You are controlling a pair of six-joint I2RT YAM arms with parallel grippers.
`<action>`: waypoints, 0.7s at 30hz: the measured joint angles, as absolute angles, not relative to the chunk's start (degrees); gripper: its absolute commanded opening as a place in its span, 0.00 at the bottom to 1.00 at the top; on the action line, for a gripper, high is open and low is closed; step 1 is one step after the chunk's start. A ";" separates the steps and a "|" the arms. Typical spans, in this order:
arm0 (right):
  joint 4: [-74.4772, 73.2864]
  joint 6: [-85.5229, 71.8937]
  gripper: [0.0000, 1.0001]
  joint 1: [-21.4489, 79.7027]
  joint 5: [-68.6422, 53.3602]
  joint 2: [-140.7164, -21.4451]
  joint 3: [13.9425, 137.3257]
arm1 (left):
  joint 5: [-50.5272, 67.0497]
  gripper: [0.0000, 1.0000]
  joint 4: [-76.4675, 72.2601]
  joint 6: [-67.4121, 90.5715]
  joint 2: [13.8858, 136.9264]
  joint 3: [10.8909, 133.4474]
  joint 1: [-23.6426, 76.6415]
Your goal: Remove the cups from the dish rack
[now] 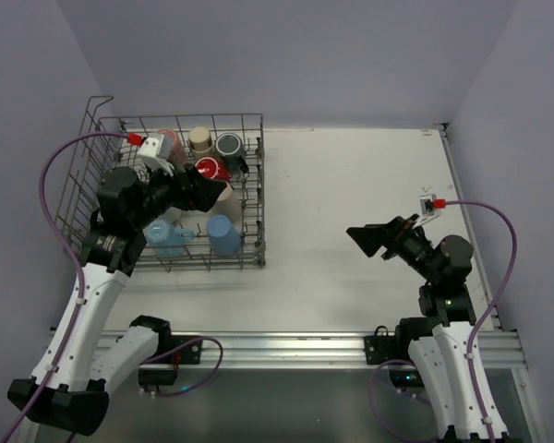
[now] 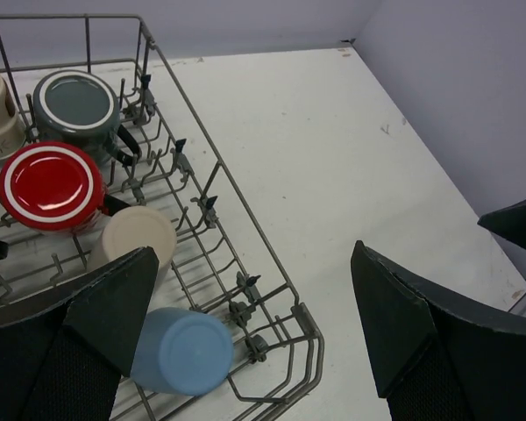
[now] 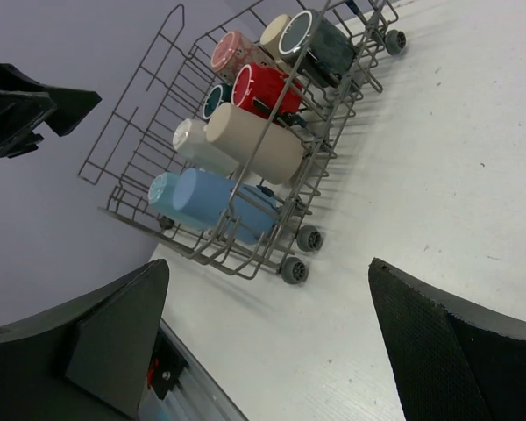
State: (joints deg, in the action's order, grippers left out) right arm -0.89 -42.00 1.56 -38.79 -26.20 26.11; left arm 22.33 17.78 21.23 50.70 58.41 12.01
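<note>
The grey wire dish rack (image 1: 88, 175) stands at the table's left and holds several cups. A pink cup (image 1: 169, 143), a cream mug (image 1: 200, 138) and a grey mug (image 1: 229, 145) sit in the far row. Nearer come a red mug (image 1: 210, 169), a cream tumbler (image 1: 224, 197) and a light blue tumbler (image 1: 223, 235). My left gripper (image 1: 212, 192) hovers open and empty over the rack, above the cream tumbler (image 2: 140, 232) and light blue tumbler (image 2: 182, 351). My right gripper (image 1: 374, 238) is open and empty over bare table at the right, facing the rack (image 3: 245, 254).
A clear blue cup (image 1: 166, 238) lies at the rack's near left. The rack's raised wire end (image 1: 97, 106) stands at the far left. Small wheels (image 3: 309, 238) sit under the rack's near corner. Purple walls close in the table at the back and both sides.
</note>
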 measured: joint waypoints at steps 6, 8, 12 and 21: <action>-2.31 -42.00 0.98 1.56 -38.79 -25.69 26.06 | 19.09 1.00 19.03 21.39 51.03 58.41 12.01; -2.35 -42.02 0.98 1.56 -38.81 -25.36 26.06 | 17.85 1.00 19.07 21.41 51.64 58.39 12.01; -2.37 -42.02 0.98 1.56 -38.85 -25.10 25.91 | 15.94 1.00 19.31 21.45 55.20 58.83 12.01; -2.46 -42.02 0.97 1.63 -39.86 -25.15 24.40 | 0.78 1.00 22.68 21.10 69.69 66.57 19.64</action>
State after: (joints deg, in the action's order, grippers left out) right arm -2.46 -42.02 1.63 -39.86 -25.15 24.40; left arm 0.78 22.68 21.10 69.69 66.57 19.64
